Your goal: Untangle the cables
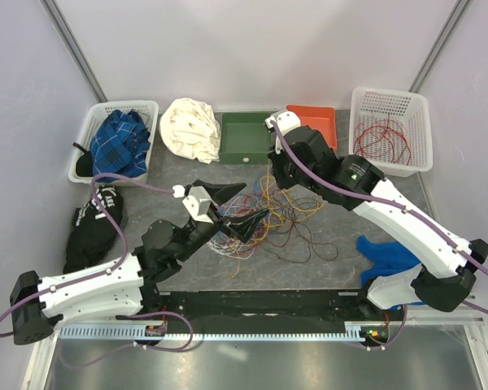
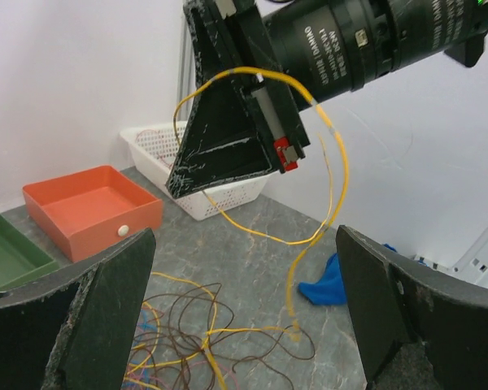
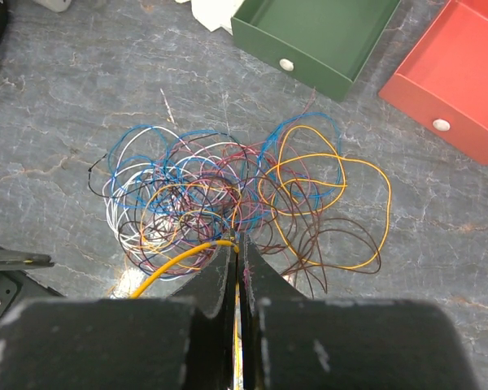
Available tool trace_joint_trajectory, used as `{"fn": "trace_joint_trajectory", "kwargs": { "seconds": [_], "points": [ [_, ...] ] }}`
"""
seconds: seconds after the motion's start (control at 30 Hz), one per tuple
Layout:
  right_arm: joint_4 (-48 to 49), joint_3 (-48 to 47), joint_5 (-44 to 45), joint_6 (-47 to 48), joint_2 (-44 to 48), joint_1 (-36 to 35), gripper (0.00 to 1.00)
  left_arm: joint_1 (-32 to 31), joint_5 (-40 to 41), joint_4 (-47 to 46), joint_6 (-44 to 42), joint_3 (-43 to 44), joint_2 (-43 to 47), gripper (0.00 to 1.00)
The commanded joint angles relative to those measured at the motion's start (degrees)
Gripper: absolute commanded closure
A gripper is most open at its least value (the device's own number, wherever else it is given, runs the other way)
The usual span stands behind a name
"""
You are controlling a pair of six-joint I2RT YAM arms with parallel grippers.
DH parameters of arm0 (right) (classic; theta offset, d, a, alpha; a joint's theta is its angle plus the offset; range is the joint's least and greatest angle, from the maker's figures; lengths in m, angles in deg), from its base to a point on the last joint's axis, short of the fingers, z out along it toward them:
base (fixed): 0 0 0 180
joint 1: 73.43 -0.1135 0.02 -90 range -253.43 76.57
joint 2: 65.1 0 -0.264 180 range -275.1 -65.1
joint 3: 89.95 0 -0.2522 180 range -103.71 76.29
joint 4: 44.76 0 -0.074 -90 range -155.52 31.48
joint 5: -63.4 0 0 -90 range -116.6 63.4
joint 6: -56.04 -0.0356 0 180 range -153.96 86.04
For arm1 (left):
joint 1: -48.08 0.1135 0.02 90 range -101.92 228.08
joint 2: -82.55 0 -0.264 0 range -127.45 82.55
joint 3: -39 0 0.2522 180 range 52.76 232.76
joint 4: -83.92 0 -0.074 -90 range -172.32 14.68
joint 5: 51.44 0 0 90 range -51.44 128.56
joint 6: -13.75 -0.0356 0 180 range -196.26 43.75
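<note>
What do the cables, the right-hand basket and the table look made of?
The cables: probably plastic-insulated wire, glossy, holding springy loops. The basket: apparently moulded plastic, with a perforated grid. The table: matte grey, stone-like veining, perhaps laminate.

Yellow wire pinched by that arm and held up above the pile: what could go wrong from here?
1. The yellow wire runs down into the tangle; pulling higher may drag the whole knot along or tighten it.
2. The right arm's jaws pinch just this thin strand, which could slip free.
3. The left arm's open jaws sit close to its loop and might snag it.
</note>
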Motion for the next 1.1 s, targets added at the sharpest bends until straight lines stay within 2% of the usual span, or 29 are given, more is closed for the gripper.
{"fn": "trace_joint_trajectory", "kwargs": {
  "seconds": [0.0,0.3,0.4,0.5,0.53,0.63,0.7,0.8,0.83,0.87,0.93,0.97,1.03,1.07],
  "points": [
    [1.4,-0.2,-0.3,-0.6,2.4,-0.3,1.00,0.1,-1.6,-6.2,-2.2,3.3,0.2,0.00],
    [2.7,0.7,-1.7,-1.0,2.9,-0.9,1.00,0.1,-5.5,-5.3,-3.5,6.3,-5.7,0.00],
    [2.8,0.8,-2.1,-1.2,3.3,-1.3,1.00,0.2,-5.6,-4.8,-4.8,8.3,-8.8,0.06],
    [2.9,1.0,-2.0,-1.4,4.0,-1.8,1.00,0.1,-4.6,-4.4,-5.9,9.2,-10.5,0.41],
    [2.9,1.1,-1.8,-1.5,4.4,-1.9,1.00,0.2,-3.7,-4.1,-6.1,9.6,-10.5,0.63],
    [3.0,2.4,-0.7,-1.5,6.2,-1.9,1.00,0.5,0.4,-2.2,-6.2,10.1,-9.5,0.98],
    [3.5,4.2,0.0,-1.8,8.0,-1.9,1.00,1.6,3.6,-0.6,-5.6,10.7,-8.7,0.98],
    [6.3,8.6,1.2,-2.0,11.6,-1.9,1.00,4.5,7.7,6.0,-2.4,13.9,-8.0,0.98],
    [7.1,9.8,1.5,-2.2,12.6,-1.9,0.97,5.8,7.7,10.7,-1.4,14.9,-8.0,0.98],
    [9.2,12.3,1.9,-2.3,13.7,-1.9,0.88,8.6,7.5,12.8,1.2,16.2,-8.5,0.98],
    [11.2,14.5,2.0,-2.3,16.7,-1.9,0.78,11.3,5.6,17.4,4.7,19.9,-9.4,0.98],
    [12.8,16.2,1.8,-2.3,18.3,-1.9,0.66,13.6,4.0,17.9,5.6,20.9,-10.7,0.98],
    [14.1,17.4,1.3,-2.4,19.6,-1.9,0.59,14.7,3.1,18.6,6.4,24.1,-12.1,0.98],
    [15.1,18.0,0.7,-2.3,20.3,-1.9,0.53,15.4,2.7,18.8,6.5,25.3,-13.1,0.98]
  ]
}}
